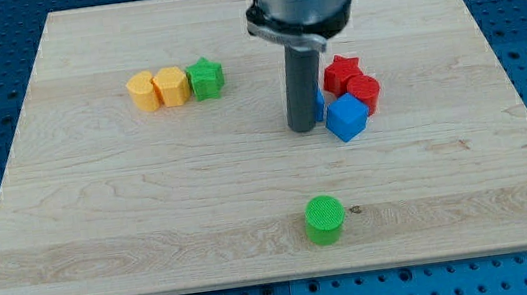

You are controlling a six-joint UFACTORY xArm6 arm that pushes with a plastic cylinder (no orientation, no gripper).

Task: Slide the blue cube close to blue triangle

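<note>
The blue cube (346, 117) lies right of the board's middle. A second blue block (318, 101), mostly hidden behind the rod, shows as a sliver just left of the cube; its shape cannot be made out. My tip (303, 127) rests on the board right beside the blue cube's left side, close to touching it. A red star (341, 72) and a red block (364, 91) sit tight against the cube toward the view's top right.
Two yellow blocks (143, 91) (172, 85) and a green star (206, 77) stand in a row at the upper left. A green cylinder (324, 219) sits near the bottom centre. The wooden board (100, 208) lies on a blue perforated table.
</note>
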